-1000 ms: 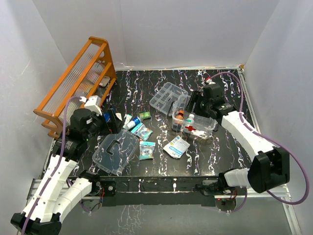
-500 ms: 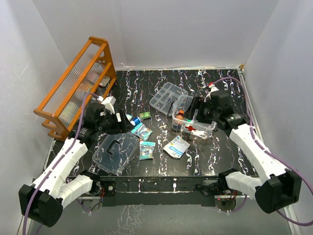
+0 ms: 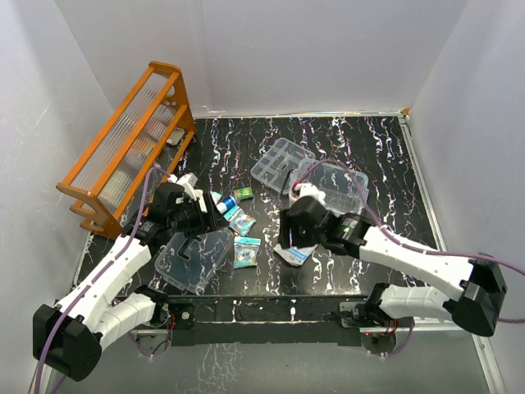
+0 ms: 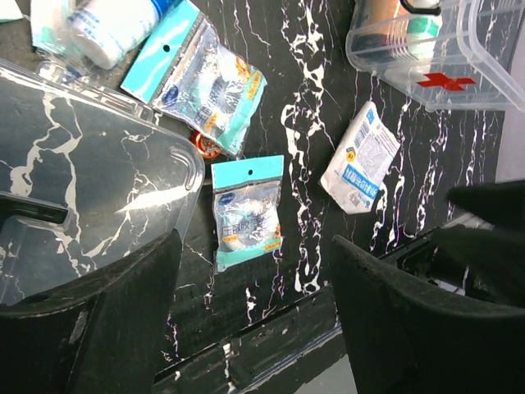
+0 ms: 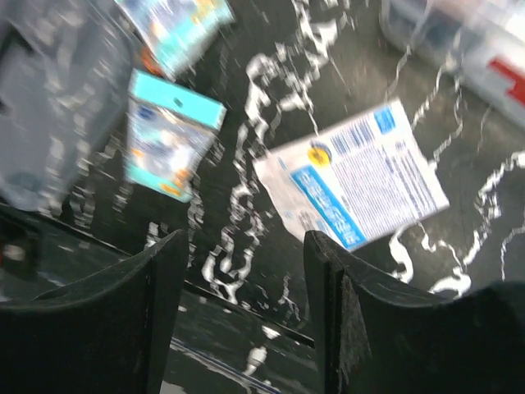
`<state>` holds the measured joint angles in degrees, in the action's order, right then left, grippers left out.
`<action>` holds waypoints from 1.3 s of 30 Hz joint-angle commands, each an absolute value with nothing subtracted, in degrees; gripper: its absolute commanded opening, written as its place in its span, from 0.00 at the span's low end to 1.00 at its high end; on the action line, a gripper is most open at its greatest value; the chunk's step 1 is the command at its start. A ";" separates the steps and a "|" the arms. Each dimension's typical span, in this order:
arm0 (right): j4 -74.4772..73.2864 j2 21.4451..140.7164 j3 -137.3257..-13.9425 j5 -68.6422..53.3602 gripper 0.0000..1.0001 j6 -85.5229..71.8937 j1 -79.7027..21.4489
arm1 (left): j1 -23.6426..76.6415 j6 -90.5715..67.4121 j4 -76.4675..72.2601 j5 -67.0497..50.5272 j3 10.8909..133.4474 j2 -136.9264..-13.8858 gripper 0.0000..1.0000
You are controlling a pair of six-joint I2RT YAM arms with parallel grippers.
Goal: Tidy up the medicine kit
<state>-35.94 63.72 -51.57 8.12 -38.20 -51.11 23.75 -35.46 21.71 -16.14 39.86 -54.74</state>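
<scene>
The medicine kit [image 3: 335,182] lies in parts around our two grippers, so we start at the fingers. Our left gripper [image 4: 256,267] hangs with its jaws spread and nothing between them, above the clear lid's far right corner, near a teal packet [image 4: 246,215] that rests flat on the table [image 4: 303,123]. The corner of the clear lid [image 4: 90,164] is just beside that packet on the left, and a bottle [image 4: 115,25] sits beyond the lid's far edge. Our right gripper [image 5: 244,246] is likewise parted and empty, hovering near a white packet [image 5: 354,185], though this view is blurred. Farther out, the kit itself stands open right of the table's middle, a red cross on its wall and at least one bottle inside. The compartment tray [image 3: 280,161] lies at its far left corner, touching or just beside, we cannot tell which. The orange rack [image 3: 123,144] stands well apart at the left. We judge the packets light, soft and slick, lying too flat for an easy pinch, so we would take each across its narrow width or by an edge. The kit and lid look stiff but thin and light, apt to slide; the lid is best taken by its dark handle, the kit by its wall.
</scene>
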 commanded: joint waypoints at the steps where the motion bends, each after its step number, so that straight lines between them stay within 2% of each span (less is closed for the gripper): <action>1: -41.50 67.06 -50.02 24.85 0.56 -43.54 -59.92 | 23.90 -36.48 23.42 -12.32 41.10 -52.47 0.70; 11: -42.53 85.64 -53.83 37.76 0.57 -38.49 -72.71 | 23.87 -35.96 31.31 3.75 46.64 -49.91 0.73; 18: -43.12 94.38 -57.84 45.24 0.57 -37.27 -73.48 | 23.82 -38.34 33.61 13.34 47.92 -44.39 0.78; 23: -42.06 97.40 -57.97 48.29 0.56 -36.00 -73.48 | 23.77 -37.81 33.50 15.42 48.27 -42.43 0.79; 28: -41.23 101.32 -58.09 48.21 0.52 -35.60 -73.48 | 23.84 -37.48 33.68 15.90 48.30 -42.16 0.80; 33: -41.70 103.10 -57.92 49.44 0.44 -37.26 -73.39 | 23.84 -37.46 33.23 16.20 47.74 -41.56 0.80; 39: -44.72 104.54 -60.23 52.29 0.11 -41.23 -73.39 | 23.77 -36.77 32.94 16.71 48.26 -41.81 0.80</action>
<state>-43.16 103.37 -57.34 49.19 -37.19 -73.43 23.75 -37.60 33.06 14.85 46.44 -42.41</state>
